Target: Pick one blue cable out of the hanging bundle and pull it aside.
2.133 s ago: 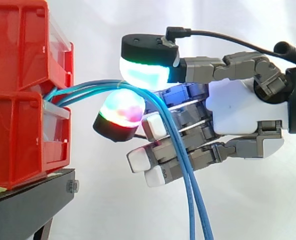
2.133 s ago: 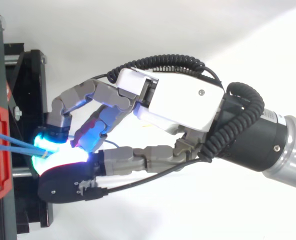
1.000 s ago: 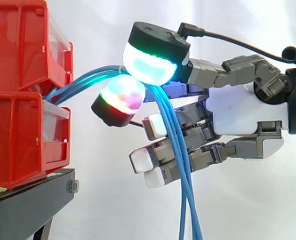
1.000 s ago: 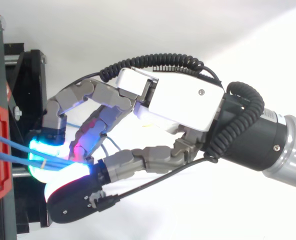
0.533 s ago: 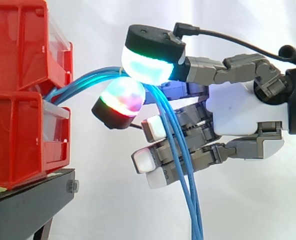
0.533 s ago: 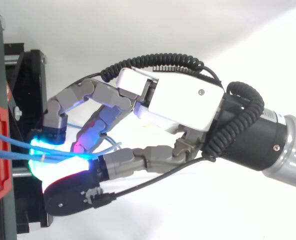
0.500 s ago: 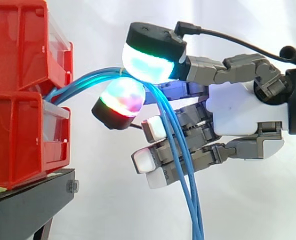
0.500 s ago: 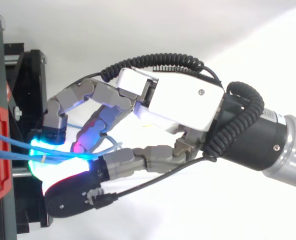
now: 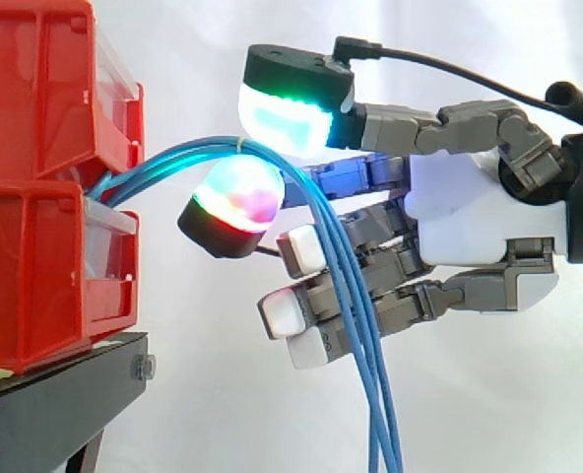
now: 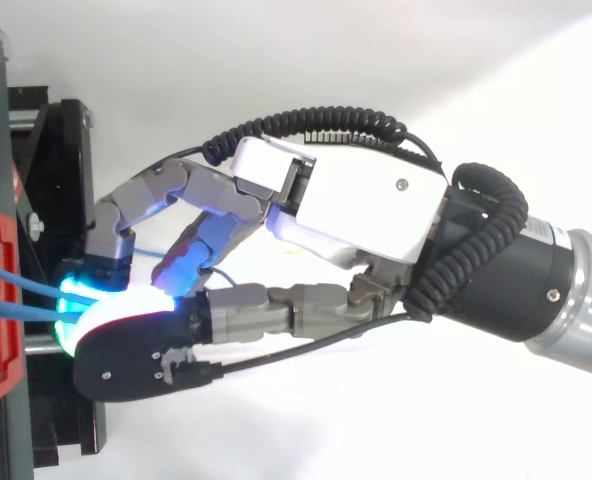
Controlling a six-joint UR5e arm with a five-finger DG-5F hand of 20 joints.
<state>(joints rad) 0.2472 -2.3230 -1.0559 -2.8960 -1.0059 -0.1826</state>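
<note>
Several thin blue cables (image 9: 169, 158) come out of the red bins (image 9: 45, 266), arch to the right and hang down past the bottom edge. My hand (image 9: 479, 212) reaches in from the right. The cables lie over the top of one fingertip pad (image 9: 234, 202) glowing red and green. The thumb pad (image 9: 287, 113), glowing green and cyan, hovers just above the arch with a small gap. The other fingers (image 9: 296, 251) sit behind the hanging strands. From above, the thumb (image 10: 141, 350) covers the spot where the cables (image 10: 26, 288) reach the hand (image 10: 366, 205).
The red bins stand on a black stand (image 9: 55, 404) at the left; its frame (image 10: 61, 150) lies just left of the fingertips. A white curtain is behind everything. Free room lies right of and below the hand.
The thumb pad, pressed down on the cables against the fingertip half a second ago, has lifted a little off them. The hanging strands have swung slightly.
</note>
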